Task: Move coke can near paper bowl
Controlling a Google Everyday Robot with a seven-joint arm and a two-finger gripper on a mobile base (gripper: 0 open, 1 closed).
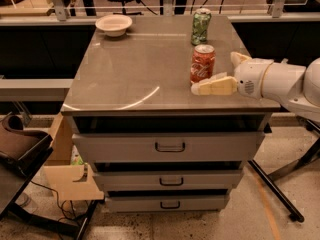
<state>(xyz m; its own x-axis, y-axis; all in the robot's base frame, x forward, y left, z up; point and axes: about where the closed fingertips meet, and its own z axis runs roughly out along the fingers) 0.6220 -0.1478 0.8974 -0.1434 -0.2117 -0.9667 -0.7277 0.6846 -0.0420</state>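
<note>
The coke can (202,63), red with white script and a silver top, stands upright on the right side of the cabinet top (145,64). The paper bowl (114,24), shallow and off-white, sits at the far left corner. My gripper (213,73) reaches in from the right at can height and is open. Its near finger (215,86) lies along the can's front right side. The far finger (239,59) shows behind and to the right of the can. I cannot tell whether either finger touches the can.
A green patterned can (201,26) stands upright behind the coke can near the far edge. The cabinet has three closed drawers (170,146). A railing runs behind it. A brown chair (20,144) and cardboard (70,179) are at the lower left.
</note>
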